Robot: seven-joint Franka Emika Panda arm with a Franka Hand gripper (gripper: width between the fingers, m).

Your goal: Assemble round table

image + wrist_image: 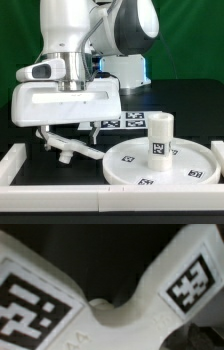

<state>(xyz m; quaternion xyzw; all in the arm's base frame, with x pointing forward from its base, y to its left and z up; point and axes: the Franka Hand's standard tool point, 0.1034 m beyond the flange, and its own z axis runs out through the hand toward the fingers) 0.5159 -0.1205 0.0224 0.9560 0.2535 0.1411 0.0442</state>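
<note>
The robot's two-finger gripper (68,135) hangs low over the black table top (190,112), to the exterior view's left of the large flat round white plastic disc (185,160). Its two dark fingers (88,128) are spread wide, but not fully. Under and between them lies the white plastic cross-shaped base (65,150), which sits just beside the disc's rim on that same side. No finger can be seen pressing on the cross-shaped base, so the gripper has hold of nothing that shows; whether a fingertip brushes it cannot be made out. From the wrist view the cross-shaped base (110,319) fills the picture at close range, two of its arms spreading away from the rounded middle, each carrying a black-and-white square tag. The disc lies flat on the table top with tags around its edge. The short thick white cylinder leg (160,135) stands upright near the disc's middle. Behind the disc lies the thin white marker board (128,122). A white straight-edged border wall (15,162) runs along the table top on the far side of the cross-shaped base from the disc.
</note>
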